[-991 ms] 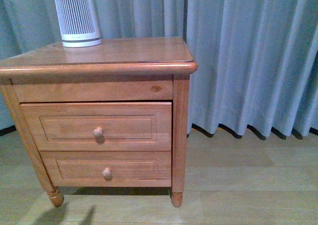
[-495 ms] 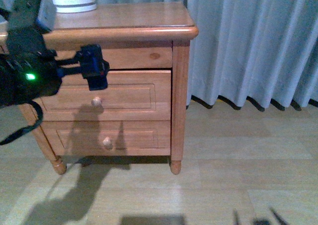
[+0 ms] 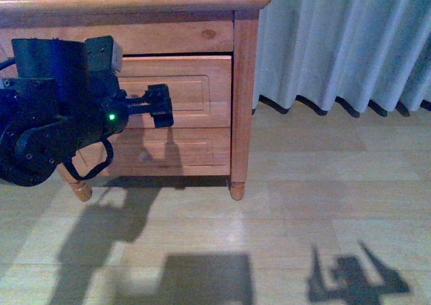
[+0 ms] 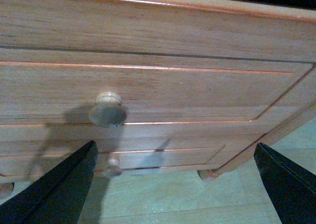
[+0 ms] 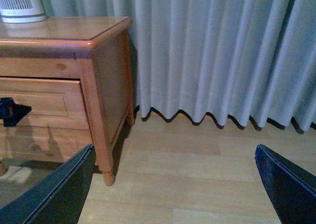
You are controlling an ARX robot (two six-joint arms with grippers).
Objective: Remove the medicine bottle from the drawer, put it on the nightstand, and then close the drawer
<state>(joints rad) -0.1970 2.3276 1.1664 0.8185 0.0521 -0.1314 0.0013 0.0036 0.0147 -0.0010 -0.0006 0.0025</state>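
The bottle is not seen in any view. The drawer point(image 3: 195, 83) is the upper of two in the table point(image 3: 246, 83). Only its front with the inset panel is shown, and whether it is fully shut cannot be told. Its round knob point(image 4: 107, 110) is seen in the left wrist view and is touched by nothing.

The left gripper point(image 3: 161, 107) is held just in front of the drawer front, near the knob. Its fingers point(image 4: 64, 184) are spread wide apart, and nothing is held between them. The knob is placed closer to one finger than to the other.

The right gripper point(image 5: 175, 147) is also spread wide and is empty. It is held out beyond the right front corner of the table, above the floor point(image 5: 197, 184). In the front view only its shadow is seen.

A white ribbed device point(image 5: 19, 4) is placed on the table top, well apart from the right edge. A grey curtain point(image 3: 337, 42) is hung behind the right side of the table.
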